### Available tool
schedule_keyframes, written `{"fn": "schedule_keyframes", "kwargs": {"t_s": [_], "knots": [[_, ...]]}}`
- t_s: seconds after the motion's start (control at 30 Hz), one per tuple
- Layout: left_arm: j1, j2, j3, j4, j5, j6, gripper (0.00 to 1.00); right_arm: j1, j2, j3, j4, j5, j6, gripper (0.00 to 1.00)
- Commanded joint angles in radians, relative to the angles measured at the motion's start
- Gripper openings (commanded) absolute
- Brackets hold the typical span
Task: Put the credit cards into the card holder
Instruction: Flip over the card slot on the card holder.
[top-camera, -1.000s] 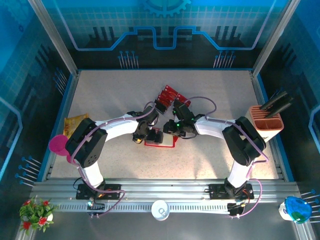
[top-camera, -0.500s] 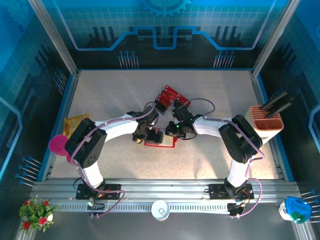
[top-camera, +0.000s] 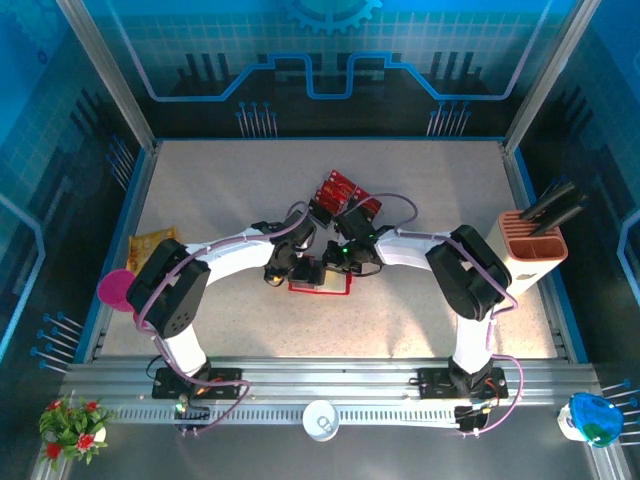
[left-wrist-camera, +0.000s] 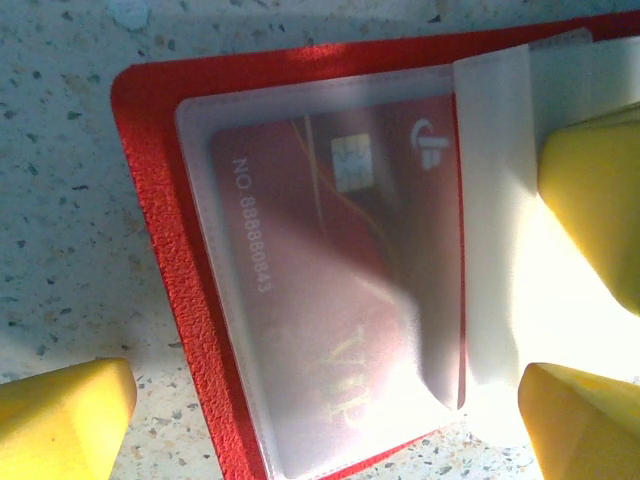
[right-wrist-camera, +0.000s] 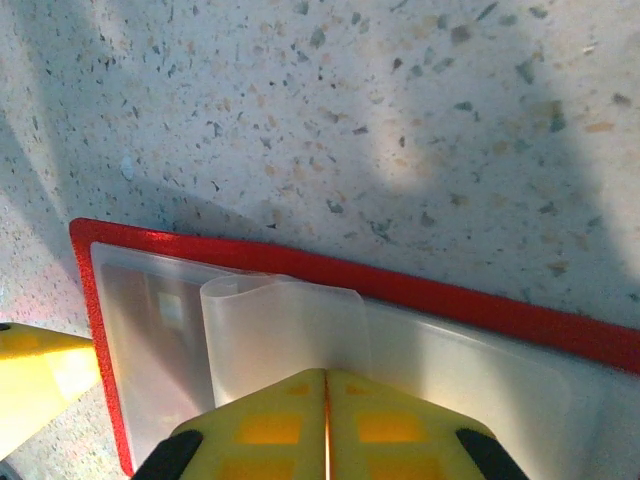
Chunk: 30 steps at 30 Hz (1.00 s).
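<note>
My left claw (left-wrist-camera: 320, 405) hangs released, jaws spread as wide as they go, over the open card holder (left-wrist-camera: 150, 230) on the bench (top-camera: 220, 190). One yellow finger (left-wrist-camera: 62, 415) sits just outside the holder's red edge, over bare speckled bench. The other is on the opposite side, by the lifted film. Directly under this claw, between its fingers, a red card (left-wrist-camera: 330, 300) lies inside a clear pocket (left-wrist-camera: 200, 130). Its chip and pale lettering show through the film.

My right claw (right-wrist-camera: 325, 400) is clenched, its two yellow pads (right-wrist-camera: 270, 428) pressed together with only a hairline seam between them. Right at its tips a clear pocket flap (right-wrist-camera: 285, 325) curls up off the holder. I cannot tell whether the film is caught in the seam or only rests against the tips. The holder lies directly beneath this claw. Its red border runs just ahead of the tips, with bare bench beyond it.

From overhead, the two claws meet almost tip to tip above the holder, the left claw on the left side and the right claw on the right. The loose credit cards (top-camera: 340, 190) sit in a fanned red stack near the right claw, on its far side from the arm bases. They lie apart from the holder.
</note>
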Motion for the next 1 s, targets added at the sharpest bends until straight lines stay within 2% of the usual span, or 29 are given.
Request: {"fn": "schedule_keyframes", "kwargs": {"t_s": [0.0,0.3,0.4,0.53,0.97], "knots": [[-0.002,0.019,0.011,0.011,0.002,0.028,0.99,0.020,0.037,0.011,-0.034,-0.010,0.005,0.09],[-0.002,0.071,-0.017,-0.014,-0.058,0.047,0.99,-0.005,-0.005,0.015,-0.028,-0.026,0.019,0.13],[-0.002,0.080,-0.027,-0.017,-0.066,0.047,0.99,-0.026,-0.057,0.000,-0.018,-0.013,0.030,0.26],[-0.002,0.089,-0.031,-0.014,-0.070,0.046,0.99,-0.043,-0.109,-0.033,-0.013,0.005,0.045,0.38],[-0.001,0.101,-0.027,-0.011,-0.067,0.044,0.99,-0.048,-0.097,-0.083,0.005,0.019,0.071,0.43]]}}
